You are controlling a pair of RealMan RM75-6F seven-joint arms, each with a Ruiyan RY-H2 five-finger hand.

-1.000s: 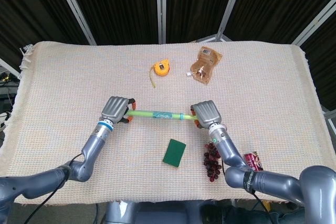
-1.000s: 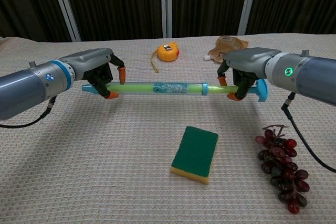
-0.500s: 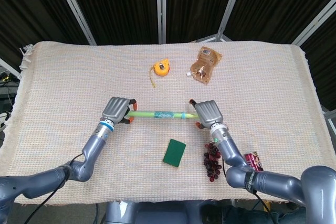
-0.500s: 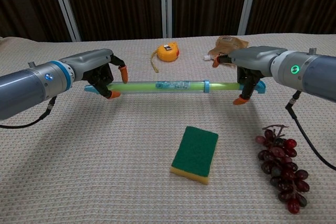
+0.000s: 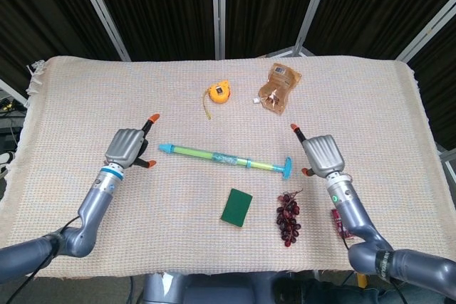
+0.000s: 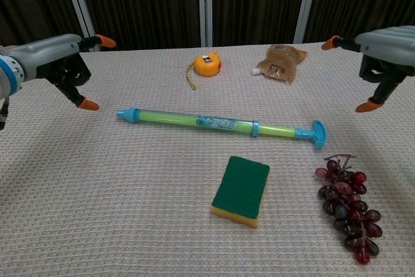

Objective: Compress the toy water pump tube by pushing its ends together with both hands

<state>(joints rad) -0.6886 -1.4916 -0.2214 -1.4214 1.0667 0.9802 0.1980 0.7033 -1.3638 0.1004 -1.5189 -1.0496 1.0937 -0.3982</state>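
My left hand (image 5: 127,149) and right hand (image 5: 322,155) have both let go and pulled out toward the table's side edges, fingers spread, holding nothing. The toy water pump tube (image 5: 225,158) now lies loose mid-table between them, slightly slanted, nozzle end toward my left hand, handle end just beside my right. It looks extended, so I judge the squeeze undone.

Both hands have let go! The left hand (image 5: 126,149) and right hand (image 5: 323,156) swing wide, fingers spread, and the tube (image 6: 220,123) drops onto the table, lying slightly askew.
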